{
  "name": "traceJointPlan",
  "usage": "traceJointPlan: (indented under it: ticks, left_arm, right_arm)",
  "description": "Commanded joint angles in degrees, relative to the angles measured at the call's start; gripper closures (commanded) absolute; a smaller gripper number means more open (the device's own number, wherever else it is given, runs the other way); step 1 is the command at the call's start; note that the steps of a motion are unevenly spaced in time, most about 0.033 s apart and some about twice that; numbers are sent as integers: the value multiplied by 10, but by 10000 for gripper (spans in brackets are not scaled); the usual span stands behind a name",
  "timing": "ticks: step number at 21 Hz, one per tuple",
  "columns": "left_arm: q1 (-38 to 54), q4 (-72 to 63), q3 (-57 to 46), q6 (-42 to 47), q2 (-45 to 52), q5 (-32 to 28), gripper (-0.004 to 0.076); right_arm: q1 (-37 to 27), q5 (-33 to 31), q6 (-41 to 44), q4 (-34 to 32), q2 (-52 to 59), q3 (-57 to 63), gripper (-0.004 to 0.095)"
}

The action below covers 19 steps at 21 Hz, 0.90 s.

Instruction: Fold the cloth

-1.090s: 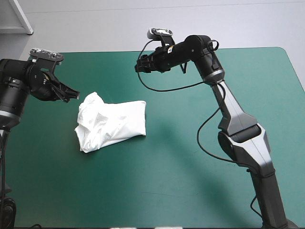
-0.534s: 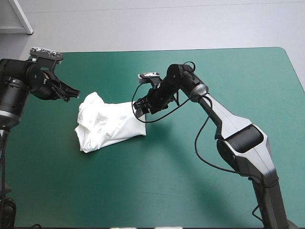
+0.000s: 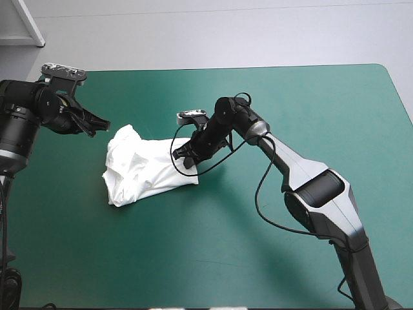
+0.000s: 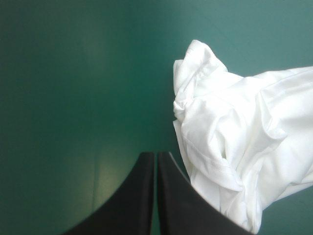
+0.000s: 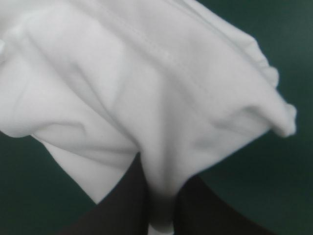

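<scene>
As you look down from the high view, you find the T-shirt (image 3: 145, 171) lying left of centre in the frame. It is a white, loosely crumpled bundle on the teal-green cover (image 3: 258, 258) of the table, well in from every edge. Its bunched, wrinkled end points toward the upper left of the frame, and its smoother part runs out toward the centre.

Your right gripper (image 3: 187, 160) reaches in from the right of the frame, the arm stretched low across the middle of the table. It sits at the bundle's centre-facing edge. In the right wrist view its black fingers (image 5: 122, 205) are nearly together with a pinch of white fabric pressed between them, so that claw is clenched on the T-shirt. A stitched hem runs across the cloth ahead of the fingers.

Your left gripper (image 3: 98, 125) sits in the upper left of the high frame, near the bunched end of the bundle but apart from it. In the left wrist view its two fingers meet in one pointed arch with only a hairline between them, so that claw is clenched on nothing. The T-shirt lies just beside and ahead of it, with bare cover on its other side.
</scene>
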<state>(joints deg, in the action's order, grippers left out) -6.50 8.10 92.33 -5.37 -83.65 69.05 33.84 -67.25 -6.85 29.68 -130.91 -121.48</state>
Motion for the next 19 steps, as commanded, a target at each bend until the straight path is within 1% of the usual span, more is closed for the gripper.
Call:
traceJointPlan:
  ticks: [1,2,3,5,6,7,9,10,11,15,16,19]
  left_arm:
    - [0,3,14,0,22,-23,704]
    - [0,3,14,-1,22,-24,705]
    - [0,2,14,-1,22,-26,705]
    - [0,-6,14,-2,22,-27,705]
    - [0,-7,14,-2,22,-30,705]
    - [0,-7,14,-2,22,-31,704]
    - [0,-7,14,-2,22,-31,705]
    - [0,-7,14,-2,22,-31,704]
    - [0,-7,14,-2,22,-31,705]
    - [0,-7,14,-2,22,-27,704]
    - [0,-7,14,-2,22,-29,705]
    - [0,-8,14,-2,22,-30,705]
  right_arm:
    - [-11,9,-15,-2,40,-18,925]
    - [-22,6,-12,-30,40,-33,925]
    - [-30,4,-9,-42,40,-42,925]
    - [-62,2,-2,-81,40,-68,925]
    - [-91,6,-1,-112,40,-81,925]
    - [-104,11,-1,-125,40,-82,925]
    - [-158,8,17,-170,40,-82,925]
    - [-202,-4,46,-216,40,-82,925]
    - [-243,-4,79,-247,40,-81,925]
    - [-336,-4,112,-242,51,-81,925]
    - [-374,-4,112,-244,55,-81,925]
    - [-428,-4,116,-239,60,-81,925]
